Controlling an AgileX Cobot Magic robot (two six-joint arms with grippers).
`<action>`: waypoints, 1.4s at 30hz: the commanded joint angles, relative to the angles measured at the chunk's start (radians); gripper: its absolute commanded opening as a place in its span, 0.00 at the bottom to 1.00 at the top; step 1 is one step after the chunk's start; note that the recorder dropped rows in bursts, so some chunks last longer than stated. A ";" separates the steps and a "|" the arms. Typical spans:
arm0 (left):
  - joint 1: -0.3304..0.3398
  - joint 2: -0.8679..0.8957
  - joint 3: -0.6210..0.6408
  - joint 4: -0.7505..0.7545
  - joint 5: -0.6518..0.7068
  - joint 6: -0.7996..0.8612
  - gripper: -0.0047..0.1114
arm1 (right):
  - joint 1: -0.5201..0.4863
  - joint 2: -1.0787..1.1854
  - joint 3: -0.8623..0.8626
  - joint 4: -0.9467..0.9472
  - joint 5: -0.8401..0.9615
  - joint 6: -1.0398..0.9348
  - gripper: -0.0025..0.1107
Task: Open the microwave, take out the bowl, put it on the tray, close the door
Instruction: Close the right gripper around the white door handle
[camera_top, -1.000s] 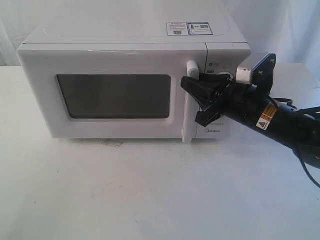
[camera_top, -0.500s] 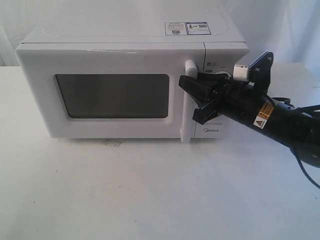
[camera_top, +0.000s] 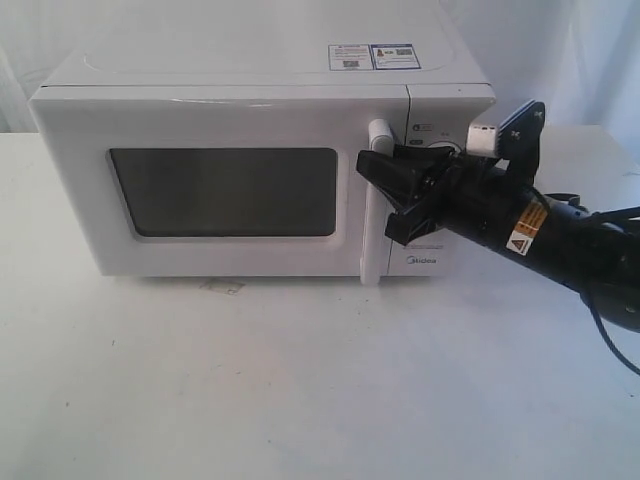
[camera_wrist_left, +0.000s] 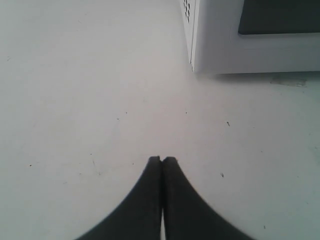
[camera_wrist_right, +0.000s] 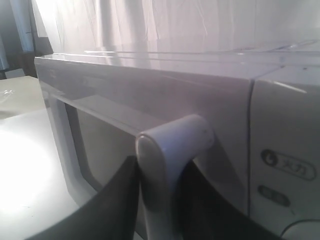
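Note:
The white microwave (camera_top: 250, 75) stands at the back of the table with its door (camera_top: 220, 120) closed. The window (camera_top: 222, 192) is dark, so the bowl is hidden. My right gripper (camera_top: 380, 200) comes in from the right and is shut on the vertical white bar handle (camera_top: 378, 135). In the right wrist view the handle (camera_wrist_right: 170, 150) runs between the two black fingers (camera_wrist_right: 117, 200), which press on either side of it. My left gripper (camera_wrist_left: 161, 159) is shut and empty, low over the bare table near the microwave's lower left corner (camera_wrist_left: 195, 65). No tray shows in any view.
The narrow dial panel (camera_top: 450, 110) lies right behind the right arm's wrist (camera_top: 520, 235). A small mark or scrap (camera_top: 222, 287) lies on the white table (camera_top: 300, 380) just in front of the microwave. White cloth hangs behind.
My right gripper has edged up and to the left on the handle, and the whole microwave has shifted slightly to the left. The door stays closed.

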 joint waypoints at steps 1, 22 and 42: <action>0.002 -0.005 0.005 0.004 0.000 -0.006 0.04 | 0.019 0.026 -0.041 -0.042 0.008 0.155 0.02; 0.002 -0.005 0.005 0.004 0.000 -0.006 0.04 | 0.019 0.024 -0.034 -0.286 0.006 0.194 0.02; 0.002 -0.005 0.005 0.004 0.000 -0.006 0.04 | 0.114 -0.018 -0.015 -0.325 0.006 0.196 0.02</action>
